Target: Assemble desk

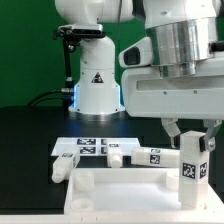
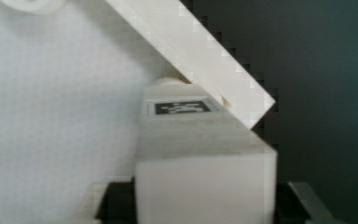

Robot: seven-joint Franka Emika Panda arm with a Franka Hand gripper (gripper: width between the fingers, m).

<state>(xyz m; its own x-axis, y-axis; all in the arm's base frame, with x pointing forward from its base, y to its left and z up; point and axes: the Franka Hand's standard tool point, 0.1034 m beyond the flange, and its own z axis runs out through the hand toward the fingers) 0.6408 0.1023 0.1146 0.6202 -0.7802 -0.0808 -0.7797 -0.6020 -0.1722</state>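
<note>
My gripper [image 1: 190, 150] is shut on a white square-bar desk leg [image 1: 190, 170] with a black-and-white tag and holds it upright at the exterior view's right. The leg's lower end is over the near right corner of the white rimmed tabletop [image 1: 130, 205], which lies at the front with round corner sockets. In the wrist view the leg [image 2: 202, 150] fills the space between my dark fingers [image 2: 119, 200]. Its far end meets the tabletop's rim [image 2: 202, 55]. The socket under it is mostly hidden. The gripper also shows in the wrist view [image 2: 206, 205].
Three more tagged white legs [image 1: 65, 165] [image 1: 115, 155] [image 1: 150, 155] lie behind the tabletop, by the marker board [image 1: 95, 145]. The big white robot base [image 1: 97, 85] with a triangle sticker stands at the back on the black table.
</note>
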